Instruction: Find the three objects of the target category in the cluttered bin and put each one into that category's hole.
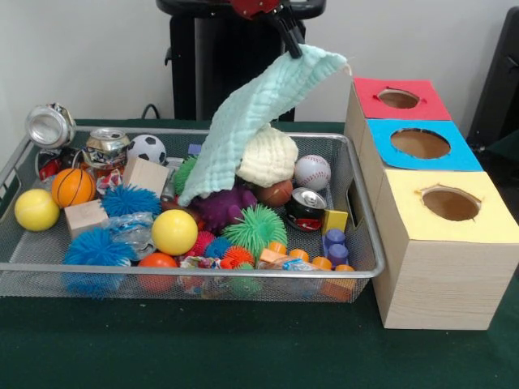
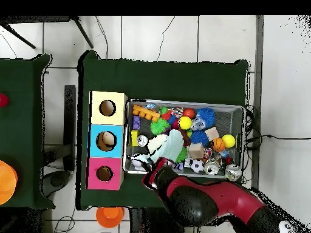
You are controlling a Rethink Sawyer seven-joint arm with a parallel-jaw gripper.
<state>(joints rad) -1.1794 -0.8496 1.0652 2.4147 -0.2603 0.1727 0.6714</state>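
The gripper is pinched onto a corner of a pale mint cloth, holding it up above the bin. The cloth hangs in a long diagonal drape: its top edge is higher than the row of 3 wooden boxes just beside the bin, and its lower end trails down among the toys in the middle of the bin.

The bin sits on the green tabletop, touching or nearly touching the yellow-topped box; the blue-topped box and red-topped box run on from it, away from the bin's front rim. Each has 1 round hole.

What could go wrong, as I judge it:

- The trailing end of the cloth rests against a crumpled cream cloth and a purple spiky toy in the middle of the bin. If the cloth is carried sideways while this low, it may drag or flip these, or snag on the spikes.
- A dragged toy could roll over the bin's shallow rim; the crushed silver can already perches on the rim's far corner from the boxes and would fall with little nudging.
- The grip is on 1 corner only, so the cloth may slip free mid-carry.
- A cloth this wide may bunch at a hole's edge and hang half out of it.
- Which hole suits cloth cannot be told from here; a wrong choice is possible.
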